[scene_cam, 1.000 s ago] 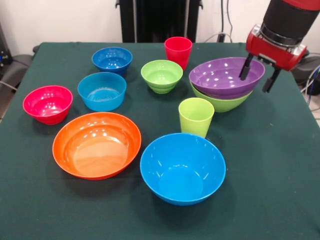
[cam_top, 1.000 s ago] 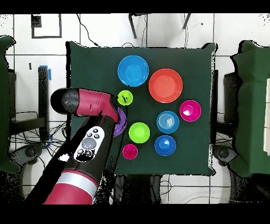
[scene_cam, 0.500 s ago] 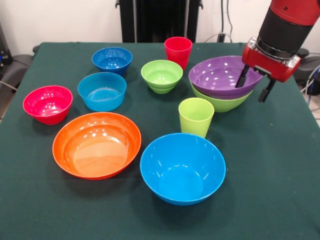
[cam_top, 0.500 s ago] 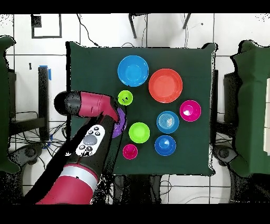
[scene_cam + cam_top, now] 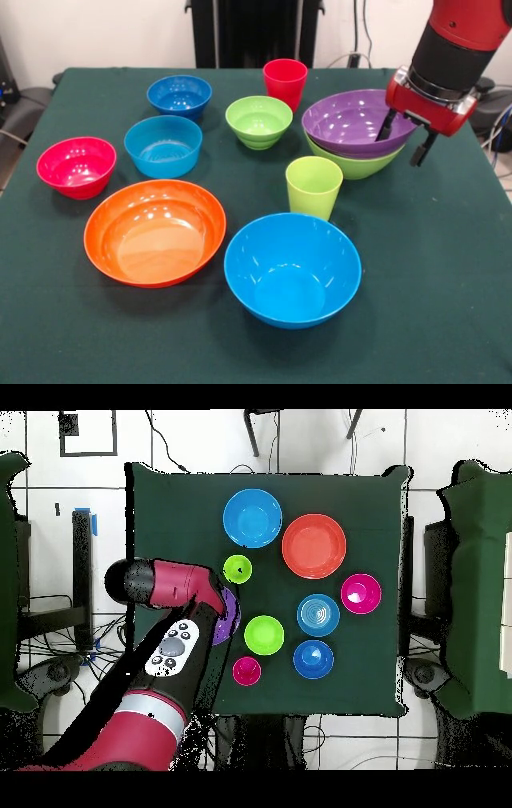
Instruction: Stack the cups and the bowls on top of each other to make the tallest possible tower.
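The tower is the purple bowl nested in the large lime-green bowl at the right of the front view. The red cup stands apart on the table behind it. My gripper is open at the purple bowl's right rim, one finger over the inside and the other outside. The lime-green cup stands upright just in front of the tower. In the overhead view my arm hides most of the purple bowl.
Loose on the green cloth are a large orange bowl, a large light blue bowl, and small pink-red, light blue, dark blue and lime-green bowls. The table's right edge is near my gripper.
My gripper has come down and a little left in the front view, to the purple bowl's right rim. It stays open. The purple bowl has shifted slightly left; no other cup or bowl has moved.
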Tool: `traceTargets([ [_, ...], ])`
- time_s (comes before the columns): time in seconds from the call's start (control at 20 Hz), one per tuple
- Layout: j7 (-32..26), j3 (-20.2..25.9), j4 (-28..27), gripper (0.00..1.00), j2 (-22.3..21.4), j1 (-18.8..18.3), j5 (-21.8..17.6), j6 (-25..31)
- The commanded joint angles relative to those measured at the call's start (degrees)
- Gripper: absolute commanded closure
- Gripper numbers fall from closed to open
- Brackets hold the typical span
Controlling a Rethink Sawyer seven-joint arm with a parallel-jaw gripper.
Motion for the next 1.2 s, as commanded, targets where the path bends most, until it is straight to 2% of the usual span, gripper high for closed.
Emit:
traceTargets([
  [0.05,3.85,7.65,2.32,0.0,3.14,0.54,-3.06,-3.85],
  [0.65,3.74,7.91,1.95,0.0,3.76,0.39,-3.16,-4.4],
  [1.2,1.67,9.5,3.25,0.0,4.12,-1.29,-3.87,-8.38],
])
